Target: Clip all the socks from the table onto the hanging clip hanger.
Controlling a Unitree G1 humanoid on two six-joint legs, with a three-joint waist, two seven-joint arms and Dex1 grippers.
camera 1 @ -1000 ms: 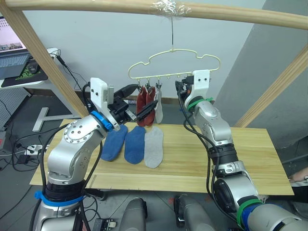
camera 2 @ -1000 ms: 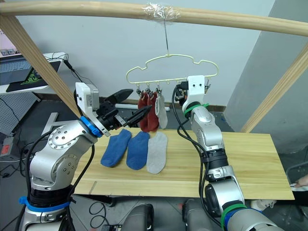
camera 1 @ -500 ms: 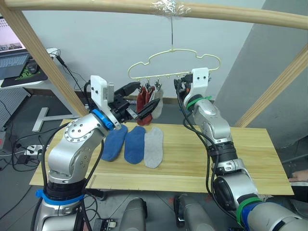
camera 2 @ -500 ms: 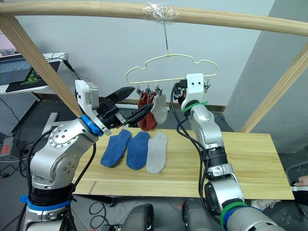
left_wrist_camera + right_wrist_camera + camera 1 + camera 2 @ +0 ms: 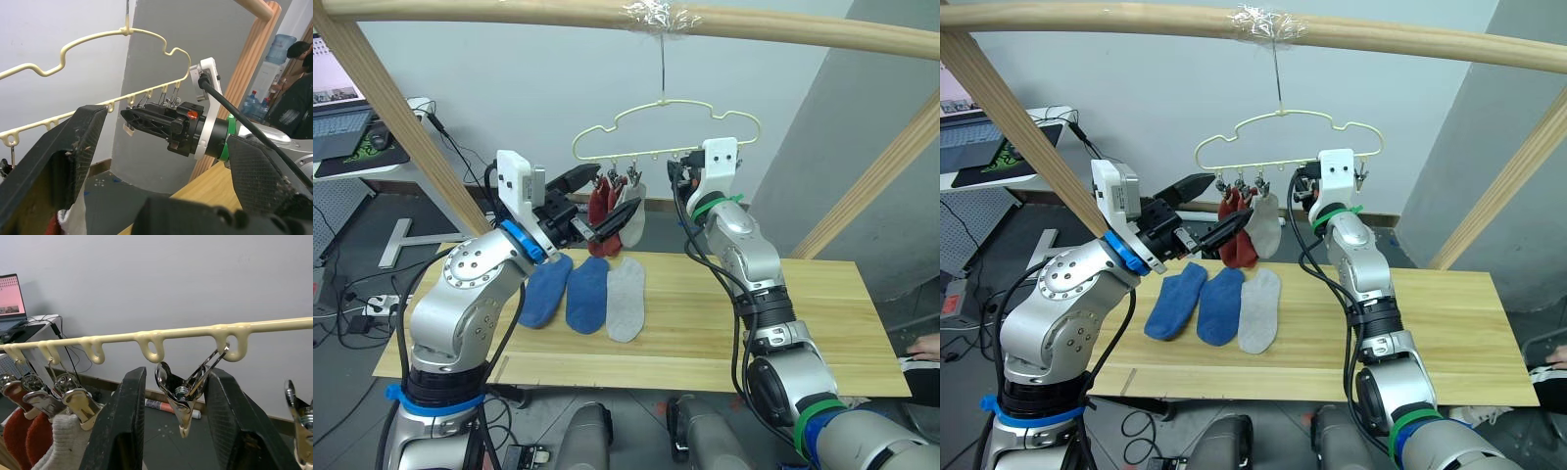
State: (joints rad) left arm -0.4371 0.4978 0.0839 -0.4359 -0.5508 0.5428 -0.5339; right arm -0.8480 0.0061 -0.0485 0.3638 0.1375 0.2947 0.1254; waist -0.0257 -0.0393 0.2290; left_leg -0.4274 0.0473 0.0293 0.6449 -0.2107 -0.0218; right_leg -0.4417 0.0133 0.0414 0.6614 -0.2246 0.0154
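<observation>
Pale plank table [image 5: 822,323] — three socks [image 5: 587,294] flat, grey wall behind, left arm's fingers spread, empty.

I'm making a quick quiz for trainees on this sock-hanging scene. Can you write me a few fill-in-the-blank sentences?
1. On the table lie ____ socks.
2. The sock beside the two blue socks is light ____.
3. The clip hanger carries two rust red socks and one ____ sock.

Missing words: three; grey; grey
</observation>
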